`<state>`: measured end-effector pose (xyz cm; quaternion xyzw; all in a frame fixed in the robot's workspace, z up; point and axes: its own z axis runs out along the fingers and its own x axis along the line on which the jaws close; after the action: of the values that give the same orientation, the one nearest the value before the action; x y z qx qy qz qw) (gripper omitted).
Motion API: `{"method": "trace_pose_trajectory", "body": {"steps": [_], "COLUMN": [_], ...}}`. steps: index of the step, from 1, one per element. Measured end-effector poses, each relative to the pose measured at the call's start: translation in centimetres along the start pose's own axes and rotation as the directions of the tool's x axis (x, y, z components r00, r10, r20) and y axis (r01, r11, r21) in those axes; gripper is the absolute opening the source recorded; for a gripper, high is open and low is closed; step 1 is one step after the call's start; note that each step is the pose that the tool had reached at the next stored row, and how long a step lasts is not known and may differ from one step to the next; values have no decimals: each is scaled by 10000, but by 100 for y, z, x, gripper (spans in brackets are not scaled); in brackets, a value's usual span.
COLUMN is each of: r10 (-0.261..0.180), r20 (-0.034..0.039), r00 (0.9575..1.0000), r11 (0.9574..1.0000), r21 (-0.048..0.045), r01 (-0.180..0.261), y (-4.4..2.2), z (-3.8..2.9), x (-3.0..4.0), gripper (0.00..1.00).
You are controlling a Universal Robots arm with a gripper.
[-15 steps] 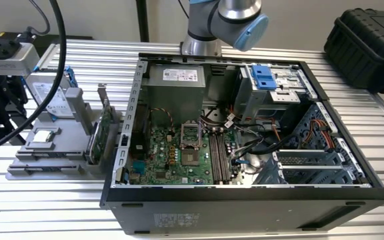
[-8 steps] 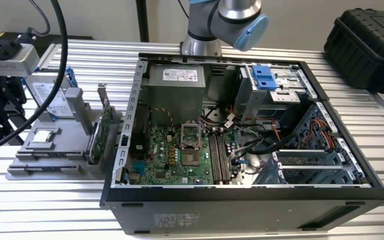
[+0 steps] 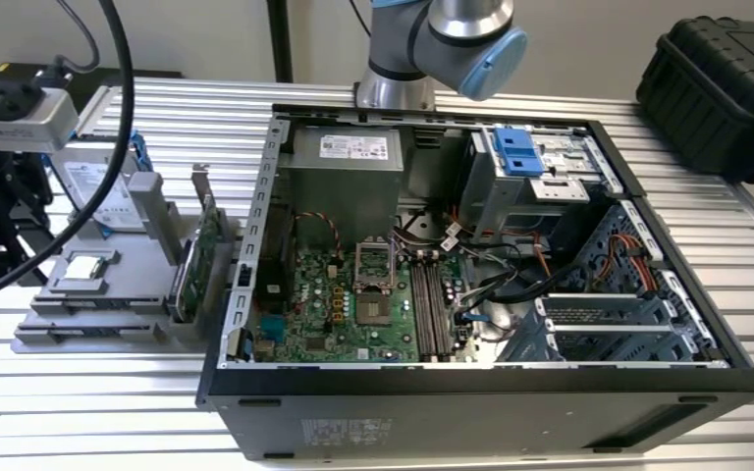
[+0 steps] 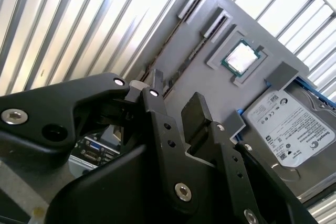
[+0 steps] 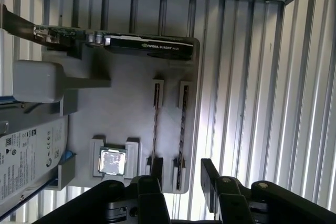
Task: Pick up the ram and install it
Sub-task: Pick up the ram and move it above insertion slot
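Two thin boards stood on edge in the slotted holders of the grey tray (image 5: 126, 103); the ram (image 5: 182, 129) was the darker one, seated, untouched, and in line with the gap between the fingers (image 5: 210, 174); the gripper (image 5: 182, 165) was spread wide and held nothing, one finger to either side of that line. The other stick (image 5: 156, 124) ran just beside one finger; beyond it lay the square processor chip (image 5: 112, 161), then the hard drive (image 5: 26, 156); the expansion card (image 5: 147, 43) sat well ahead of the fingertips. A descent slightly off the line would likely drive a fingertip into a slot holder or the neighbouring stick; a pinch too close to the thin board's end could let it tilt or slip.
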<state>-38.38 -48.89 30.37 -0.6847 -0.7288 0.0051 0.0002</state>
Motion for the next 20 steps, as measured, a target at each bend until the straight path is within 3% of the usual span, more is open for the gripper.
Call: {"method": "trace_pose_trajectory", "body": {"steps": [20], "r10": [3], "r20": [2], "r00": [10000], "r11": [10000], "r21": [-24], "r01": [-3], "y": [-1], "z": [110], "x": [2], "gripper": [100]}}
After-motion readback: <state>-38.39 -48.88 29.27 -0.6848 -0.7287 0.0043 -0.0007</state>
